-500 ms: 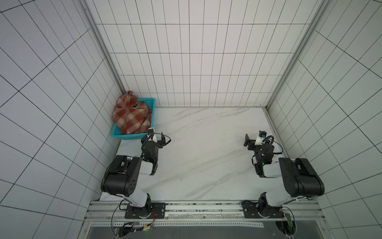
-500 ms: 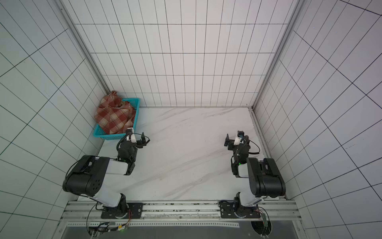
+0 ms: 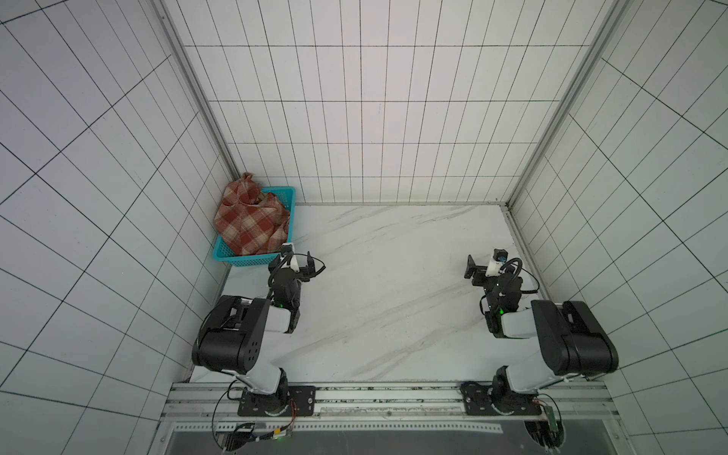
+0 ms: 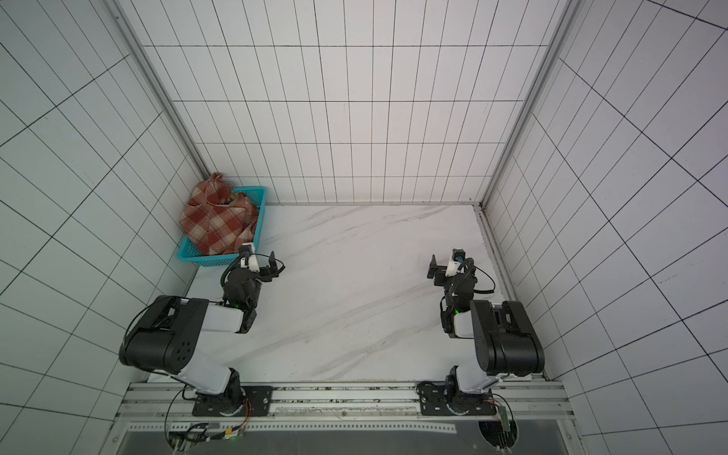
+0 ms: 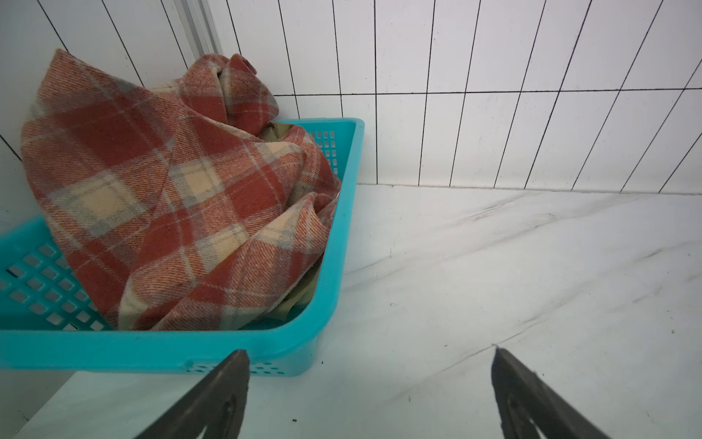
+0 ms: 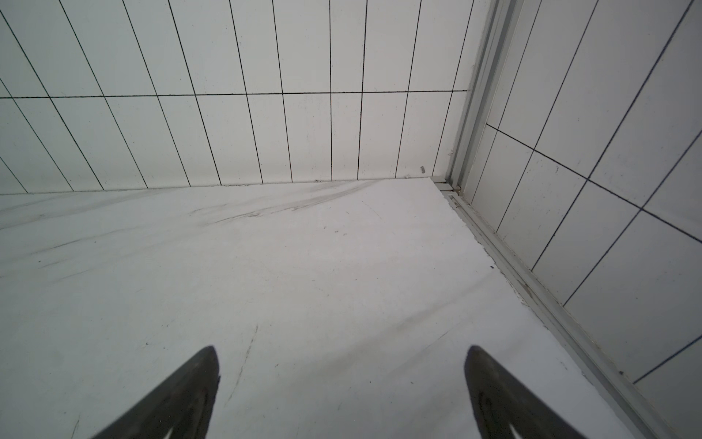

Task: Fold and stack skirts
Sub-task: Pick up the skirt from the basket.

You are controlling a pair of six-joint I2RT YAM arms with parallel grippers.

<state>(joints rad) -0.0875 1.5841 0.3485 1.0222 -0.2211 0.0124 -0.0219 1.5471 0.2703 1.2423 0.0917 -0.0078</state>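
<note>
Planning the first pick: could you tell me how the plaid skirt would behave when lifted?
Likely floppy: the plaid skirt lies crumpled in soft folds. Its thick weave suggests some heft. It may drag the olive skirt underneath along.

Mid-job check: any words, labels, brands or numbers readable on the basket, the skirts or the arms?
No readable text in any view.
Teal basket: plain plastic, no label showing.
Plaid skirt: no tag showing.
Small circuit board: any print too small to read.
</note>
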